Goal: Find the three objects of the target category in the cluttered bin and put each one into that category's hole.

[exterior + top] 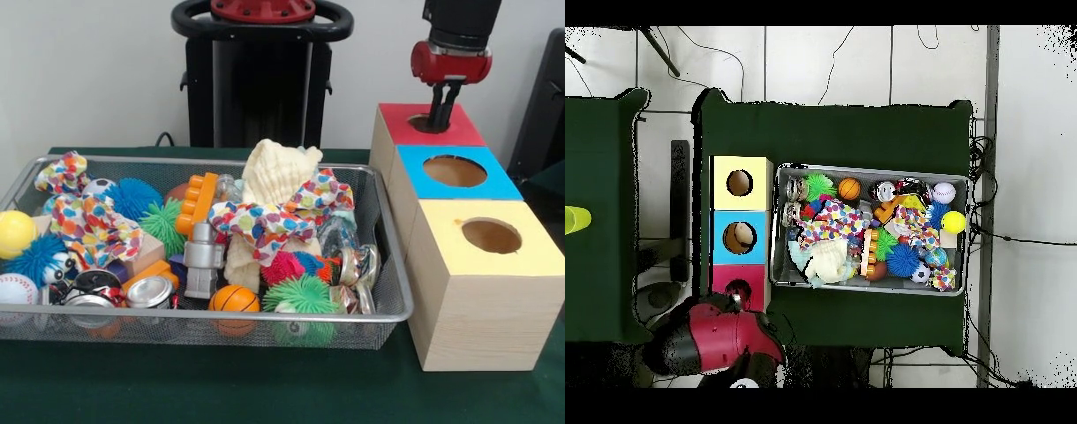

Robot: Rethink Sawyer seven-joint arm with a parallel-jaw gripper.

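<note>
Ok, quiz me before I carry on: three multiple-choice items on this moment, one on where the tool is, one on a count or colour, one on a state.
1. Where is the tool?
A. over the mesh bin
B. at the hole of the red-topped box
C. over the yellow-topped box

2. How many sorting boxes stand beside the bin?
A. two
B. three
C. four

3. What state is the mesh bin in?
A. empty
B. tipped over
C. upright and full of mixed toys

Answers:
1 B: the front view shows its tips reaching down into the hole of the red-topped box.
2 B: red, blue-topped box and yellow-topped box in a row.
3 C: balls, cloth and cans fill it.
</note>
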